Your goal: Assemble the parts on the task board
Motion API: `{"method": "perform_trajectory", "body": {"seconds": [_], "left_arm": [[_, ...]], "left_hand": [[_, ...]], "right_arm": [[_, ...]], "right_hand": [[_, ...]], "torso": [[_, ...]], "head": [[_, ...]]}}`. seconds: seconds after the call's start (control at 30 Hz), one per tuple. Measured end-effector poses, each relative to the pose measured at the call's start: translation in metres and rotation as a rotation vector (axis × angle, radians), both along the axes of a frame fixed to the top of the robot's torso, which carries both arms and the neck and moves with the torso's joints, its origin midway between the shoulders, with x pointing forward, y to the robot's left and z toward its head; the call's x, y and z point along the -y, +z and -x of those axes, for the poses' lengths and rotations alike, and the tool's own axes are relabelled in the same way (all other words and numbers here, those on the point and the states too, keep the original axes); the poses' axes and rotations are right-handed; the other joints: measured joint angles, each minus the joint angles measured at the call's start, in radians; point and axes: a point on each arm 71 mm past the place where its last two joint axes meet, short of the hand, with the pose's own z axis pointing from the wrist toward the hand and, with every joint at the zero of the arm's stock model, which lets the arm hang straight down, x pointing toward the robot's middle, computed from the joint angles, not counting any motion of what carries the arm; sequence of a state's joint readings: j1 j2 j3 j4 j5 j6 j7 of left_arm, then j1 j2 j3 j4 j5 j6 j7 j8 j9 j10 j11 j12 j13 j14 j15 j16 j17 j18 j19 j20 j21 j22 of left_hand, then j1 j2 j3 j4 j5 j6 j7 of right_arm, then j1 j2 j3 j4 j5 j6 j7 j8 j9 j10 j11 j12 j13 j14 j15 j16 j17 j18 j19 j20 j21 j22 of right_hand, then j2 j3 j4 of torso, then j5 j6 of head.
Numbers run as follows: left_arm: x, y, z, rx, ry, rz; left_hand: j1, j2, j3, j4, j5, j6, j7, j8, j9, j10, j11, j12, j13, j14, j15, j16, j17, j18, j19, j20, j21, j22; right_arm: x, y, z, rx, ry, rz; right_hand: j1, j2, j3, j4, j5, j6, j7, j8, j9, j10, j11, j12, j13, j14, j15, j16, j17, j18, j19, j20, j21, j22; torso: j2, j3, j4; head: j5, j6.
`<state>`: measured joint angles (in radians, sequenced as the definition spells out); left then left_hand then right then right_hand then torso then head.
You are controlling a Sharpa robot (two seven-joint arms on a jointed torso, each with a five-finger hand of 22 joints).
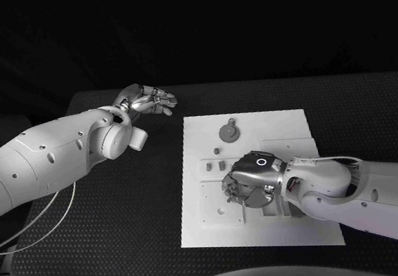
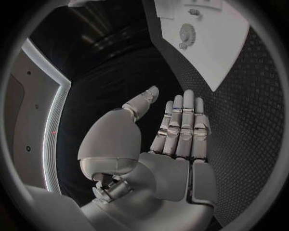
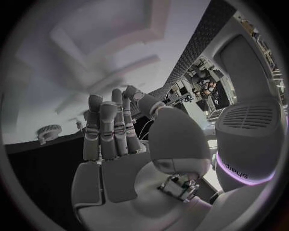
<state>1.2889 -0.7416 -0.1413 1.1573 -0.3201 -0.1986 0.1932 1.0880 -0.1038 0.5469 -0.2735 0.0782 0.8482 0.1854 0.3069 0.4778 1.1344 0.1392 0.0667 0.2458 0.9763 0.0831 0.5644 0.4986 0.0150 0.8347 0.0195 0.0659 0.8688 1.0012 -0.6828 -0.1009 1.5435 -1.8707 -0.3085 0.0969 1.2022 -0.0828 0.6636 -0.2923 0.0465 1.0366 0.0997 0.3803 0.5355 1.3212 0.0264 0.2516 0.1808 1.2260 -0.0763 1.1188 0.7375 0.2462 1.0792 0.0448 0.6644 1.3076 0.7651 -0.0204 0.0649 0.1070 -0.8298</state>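
Observation:
The white task board point(image 1: 282, 126) lies in the middle of the black table. A grey gear point(image 1: 229, 131) sits near its far edge, with small grey parts point(image 1: 208, 168) in slots closer in. My right hand point(image 1: 250, 181) hovers palm-down low over the board's middle and hides what is under it. In the right wrist view its fingers point(image 3: 108, 125) curl in towards the thumb, the thumb tip lies by the fingertips, and the gear point(image 3: 49, 131) is off to one side. Whether it pinches anything is hidden. My left hand point(image 1: 146, 101) is open off the board's far left corner, its fingers point(image 2: 180, 125) straight and holding nothing.
The black table mat point(image 1: 119, 216) spreads wide on the left of the board. A white cable point(image 1: 43, 225) trails from my left arm over the table's left edge. The left wrist view shows the board's corner point(image 2: 223, 53) with the gear point(image 2: 187, 32) ahead of the hand.

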Motion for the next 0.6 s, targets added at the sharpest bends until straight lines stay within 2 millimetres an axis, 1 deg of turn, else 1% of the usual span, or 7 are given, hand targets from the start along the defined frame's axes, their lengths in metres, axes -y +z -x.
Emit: {"method": "perform_trajectory", "body": {"seconds": [0.1,0.33,0.47,0.6], "left_arm": [[0.0,0.0,0.0,0.0,0.0,0.0],[0.0,0.0,0.0,0.0,0.0,0.0],[0.0,0.0,0.0,0.0,0.001,0.0],[-0.001,0.0,0.0,0.0,0.001,0.0]], "left_hand": [[0.0,0.0,0.0,0.0,0.0,0.0,0.0,0.0,0.0,0.0,0.0,0.0,0.0,0.0,0.0,-0.004,0.0,0.0,0.0,0.0,0.0,-0.001],[0.0,0.0,0.0,0.0,0.0,0.0,0.0,0.0,0.0,0.0,0.0,0.0,0.0,0.0,0.0,-0.004,0.001,0.0,0.0,0.0,0.0,-0.001],[0.0,0.0,0.0,0.0,0.0,0.0,0.0,0.0,0.0,0.0,0.0,0.0,0.0,0.0,0.0,-0.004,0.001,0.0,0.0,0.0,0.0,-0.002],[0.0,0.0,0.0,0.0,0.0,0.0,0.0,0.0,0.0,0.0,0.0,0.0,0.0,0.0,0.0,-0.004,0.002,0.0,0.0,0.0,0.0,-0.002]], "right_arm": [[0.0,0.0,0.001,0.007,-0.001,0.0],[0.002,0.002,0.005,0.013,-0.001,-0.008],[0.003,0.005,0.009,0.013,0.002,-0.015],[0.004,0.008,0.011,0.014,0.003,-0.018]], "right_hand": [[0.0,0.0,0.0,0.0,0.001,0.0,0.0,0.0,0.0,0.004,0.003,0.0,0.002,0.0,0.0,0.0,0.0,0.0,0.0,0.0,0.0,0.0],[0.0,0.0,-0.001,-0.001,0.001,0.0,0.0,0.0,-0.002,0.005,0.002,0.0,0.006,0.0,0.0,0.0,0.001,-0.005,0.0,0.0,0.0,0.0],[0.0,0.0,-0.001,-0.001,0.001,0.0,0.0,0.0,-0.002,0.005,0.002,0.0,0.006,0.0,0.0,0.0,0.001,0.001,0.0,0.0,0.0,0.0],[0.0,0.0,-0.002,-0.001,0.001,0.0,0.0,0.0,-0.001,0.005,0.002,0.0,0.005,0.0,0.0,0.0,0.002,0.003,0.0,0.0,0.001,0.0]], "torso": [[0.0,-0.0001,0.0],[0.0,0.0005,-0.0005],[0.0,0.0002,-0.0007],[0.0,-0.0001,-0.0011]], "head": [[0.0,0.001],[0.0,0.002],[0.0,0.002],[0.0,0.002]]}}
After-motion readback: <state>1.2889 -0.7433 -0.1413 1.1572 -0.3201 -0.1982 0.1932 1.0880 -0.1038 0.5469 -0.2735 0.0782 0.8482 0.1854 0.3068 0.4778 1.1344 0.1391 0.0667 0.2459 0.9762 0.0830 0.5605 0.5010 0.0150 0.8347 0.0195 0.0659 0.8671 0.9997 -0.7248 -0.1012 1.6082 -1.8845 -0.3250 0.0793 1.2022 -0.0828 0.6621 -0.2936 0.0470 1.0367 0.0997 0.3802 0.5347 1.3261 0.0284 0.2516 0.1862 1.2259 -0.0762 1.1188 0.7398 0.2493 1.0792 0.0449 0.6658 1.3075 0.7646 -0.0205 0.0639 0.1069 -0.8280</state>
